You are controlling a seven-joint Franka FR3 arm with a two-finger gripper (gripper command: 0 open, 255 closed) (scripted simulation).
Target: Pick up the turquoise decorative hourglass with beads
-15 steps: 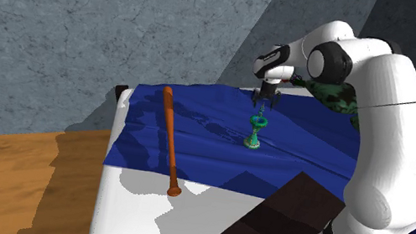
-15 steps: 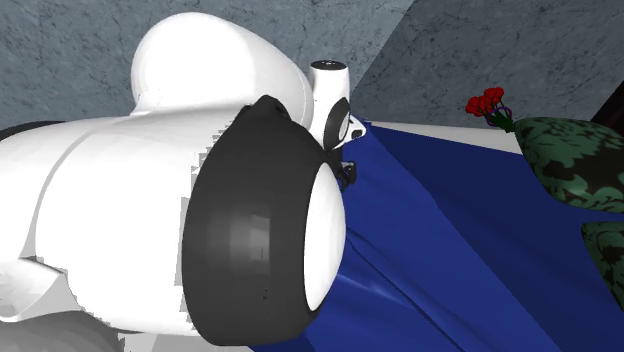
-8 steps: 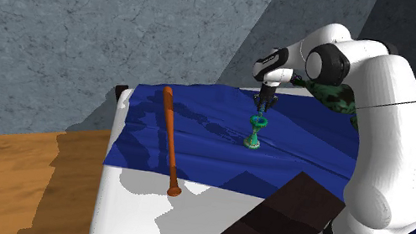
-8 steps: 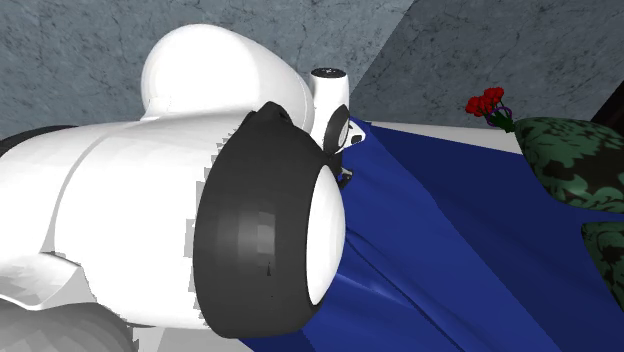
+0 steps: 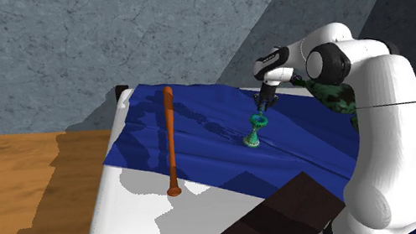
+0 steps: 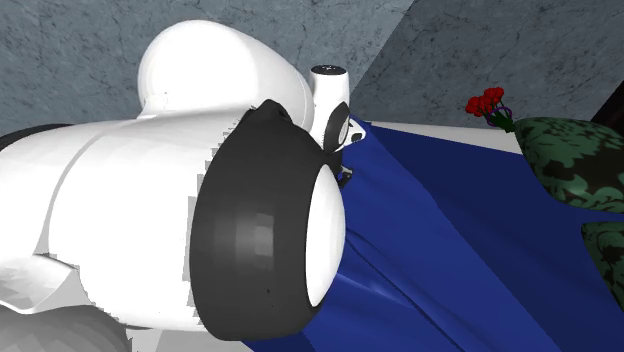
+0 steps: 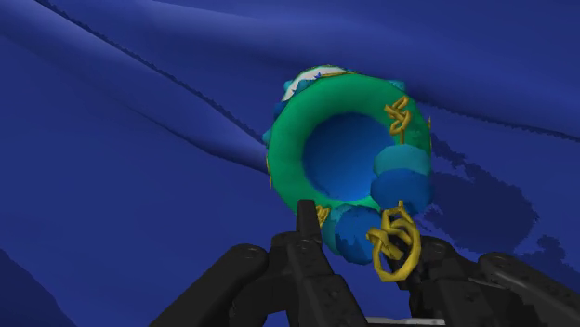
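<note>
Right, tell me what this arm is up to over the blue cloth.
The white arm has brought its black gripper straight down onto the top of the hourglass, a green and turquoise piece with blue beads and gold charms. The hourglass stands upright on the blue cloth and has not yet been lifted. In the wrist view its green top ring sits right at the gripper. A brown baseball bat lies untouched on the cloth, off to the shoulder view's left.

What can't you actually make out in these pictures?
Hourglass base: wrist view, mostly hidden under its own green top.
Blue cloth: second exterior view, largely blocked by the arm.
Patterned cushion: second exterior view, cut off by the right edge.
</note>
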